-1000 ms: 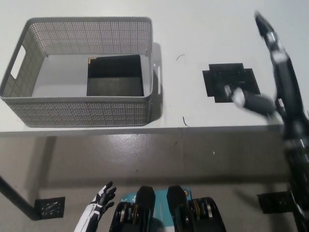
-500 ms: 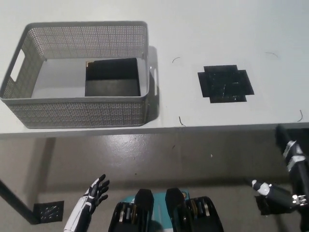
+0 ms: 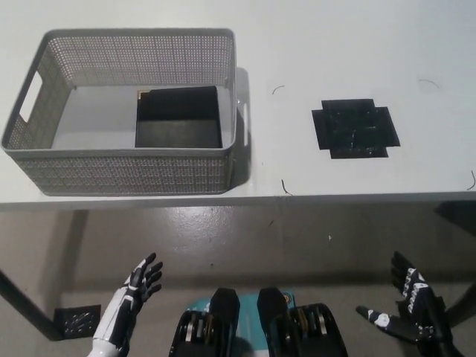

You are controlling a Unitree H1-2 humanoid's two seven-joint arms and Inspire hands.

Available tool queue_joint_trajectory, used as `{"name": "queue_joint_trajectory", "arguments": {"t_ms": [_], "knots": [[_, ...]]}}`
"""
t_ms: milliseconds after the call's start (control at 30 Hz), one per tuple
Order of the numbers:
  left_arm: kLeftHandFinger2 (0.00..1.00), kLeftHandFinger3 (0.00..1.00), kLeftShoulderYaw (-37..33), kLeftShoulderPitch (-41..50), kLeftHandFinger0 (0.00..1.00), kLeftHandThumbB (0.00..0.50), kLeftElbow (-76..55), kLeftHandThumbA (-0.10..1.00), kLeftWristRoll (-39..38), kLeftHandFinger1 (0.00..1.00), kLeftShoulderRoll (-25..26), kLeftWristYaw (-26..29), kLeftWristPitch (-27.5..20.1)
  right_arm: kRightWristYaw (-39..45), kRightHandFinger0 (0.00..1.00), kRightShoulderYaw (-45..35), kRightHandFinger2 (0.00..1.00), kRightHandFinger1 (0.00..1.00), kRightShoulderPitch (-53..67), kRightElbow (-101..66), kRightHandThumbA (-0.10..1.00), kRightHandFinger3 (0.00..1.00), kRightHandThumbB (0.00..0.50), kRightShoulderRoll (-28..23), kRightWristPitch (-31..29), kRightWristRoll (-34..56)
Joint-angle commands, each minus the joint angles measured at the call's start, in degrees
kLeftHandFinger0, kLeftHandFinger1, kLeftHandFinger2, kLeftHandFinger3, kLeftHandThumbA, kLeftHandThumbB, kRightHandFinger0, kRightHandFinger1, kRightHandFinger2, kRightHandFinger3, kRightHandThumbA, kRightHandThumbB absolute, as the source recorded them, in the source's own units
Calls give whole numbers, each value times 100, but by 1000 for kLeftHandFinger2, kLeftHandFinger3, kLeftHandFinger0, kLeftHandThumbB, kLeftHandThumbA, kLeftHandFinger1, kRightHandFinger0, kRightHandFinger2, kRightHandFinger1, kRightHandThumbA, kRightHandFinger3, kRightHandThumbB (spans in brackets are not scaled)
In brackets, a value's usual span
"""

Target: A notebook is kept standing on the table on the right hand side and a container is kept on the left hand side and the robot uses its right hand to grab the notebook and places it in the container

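Note:
The black notebook (image 3: 179, 117) lies flat inside the grey perforated container (image 3: 119, 175), against its right wall, on the left of the white table (image 3: 297, 44). My black right hand (image 3: 411, 314) hangs low at the bottom right, below the table edge, open and holding nothing. My white left hand (image 3: 136, 288) rests at the lower left, below the table, fingers spread and open.
A black cross-shaped tape mark (image 3: 355, 128) sits on the table's right part. A few thin dark marks dot the tabletop. The table's front edge (image 3: 297, 198) runs across the picture; grey floor lies below it, with a small dark patch (image 3: 77, 320) at the lower left.
My right arm has dropped from above the table's right side to below the table edge, and its hand now hangs open. The notebook stays in the container. The camera view shifted slightly.

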Motion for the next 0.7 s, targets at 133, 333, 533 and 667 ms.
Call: {"name": "queue_joint_trajectory", "arguments": {"t_ms": [133, 333, 533, 667], "knots": [[1000, 1000, 98, -57, 1000, 239, -45, 1000, 105, 1000, -39, 145, -128, 388, 1000, 255, 1000, 1000, -147, -163, 1000, 1000, 406, 119, -228, -126], [1000, 1000, 137, -11, 1000, 230, -36, 1000, -55, 1000, -16, 39, -138, 469, 1000, 282, 1000, 1000, -174, -151, 1000, 1000, 406, 136, -177, -128], [1000, 1000, 232, 7, 1000, 205, -17, 1000, -165, 1000, -26, 62, -213, 592, 1000, 308, 1000, 1000, -336, -115, 1000, 1000, 368, 140, -108, -140], [1000, 1000, 281, -28, 1000, 213, 102, 1000, -73, 1000, -23, 128, -348, 597, 1000, 297, 1000, 1000, -458, -70, 1000, 1000, 369, 135, -89, -174]]}}
